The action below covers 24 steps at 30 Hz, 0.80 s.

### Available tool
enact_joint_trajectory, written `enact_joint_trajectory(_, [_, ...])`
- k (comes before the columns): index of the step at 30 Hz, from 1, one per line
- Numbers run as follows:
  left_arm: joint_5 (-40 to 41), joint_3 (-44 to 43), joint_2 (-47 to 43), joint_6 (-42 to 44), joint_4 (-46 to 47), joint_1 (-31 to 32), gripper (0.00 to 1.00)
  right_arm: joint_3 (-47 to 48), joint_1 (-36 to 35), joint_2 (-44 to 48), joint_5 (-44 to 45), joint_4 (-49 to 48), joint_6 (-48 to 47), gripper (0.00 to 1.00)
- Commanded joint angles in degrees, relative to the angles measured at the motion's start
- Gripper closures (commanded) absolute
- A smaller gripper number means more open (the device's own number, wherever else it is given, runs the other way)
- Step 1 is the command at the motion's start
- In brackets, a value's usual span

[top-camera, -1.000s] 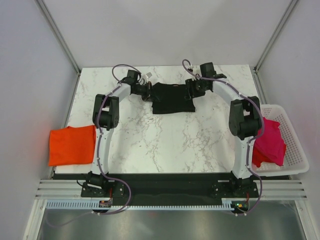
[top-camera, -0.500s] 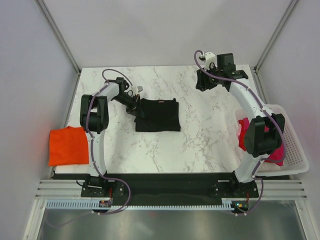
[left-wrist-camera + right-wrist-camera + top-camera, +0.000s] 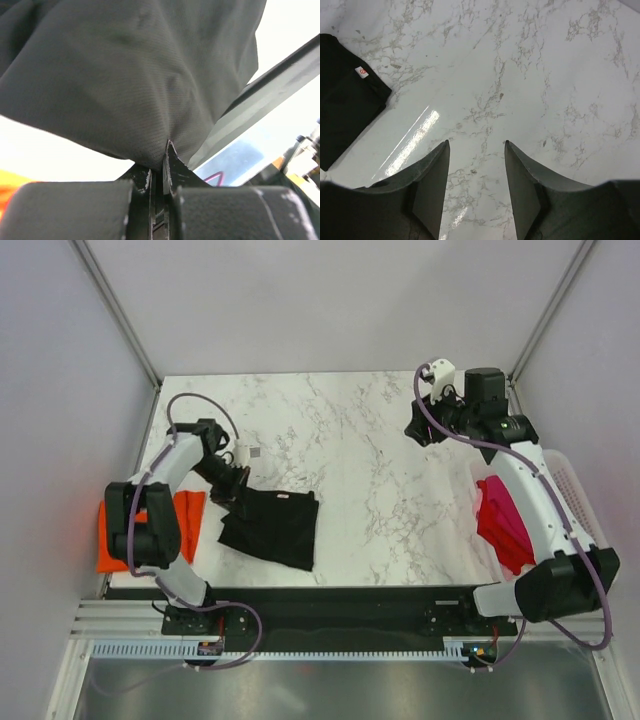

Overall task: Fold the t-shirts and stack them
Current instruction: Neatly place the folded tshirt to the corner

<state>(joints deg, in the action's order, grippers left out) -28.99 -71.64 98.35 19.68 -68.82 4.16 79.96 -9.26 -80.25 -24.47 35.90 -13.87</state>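
Now | left gripper (image 3: 161, 159) clamped on black t-shirt (image 3: 272, 528) | right gripper (image 3: 476, 146) spread, empty

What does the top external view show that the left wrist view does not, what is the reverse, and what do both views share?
Only top external: the right pincer, and the magenta t-shirt in the white basket.
Only left wrist: seen close up, the left pincer with its jaws shut on a fold of the black t-shirt.
Both: the black t-shirt held by the left pincer, and part of the orange t-shirt.
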Motion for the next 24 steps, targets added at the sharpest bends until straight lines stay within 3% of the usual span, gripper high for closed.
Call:
enact_joint_trajectory(1, [6.2, 3.8, -8.2, 5.3, -3.3, -3.5, 0.98, -3.5, -0.1, 5.0, -2.7, -0.6, -0.5, 0.44])
enact_joint_trajectory(14, [14.7, 1.7, -22.3, 11.6, -11.2, -19.2, 0.98, -9.2, 0.0, 10.7, -4.2, -3.6, 1.9, 0.44])
enact_joint_trajectory(24, [19.4, 0.9, -29.9, 17.1, -11.3, -25.3, 0.98, -11.5, -0.1, 11.1, -6.1, -6.1, 3.4, 0.44])
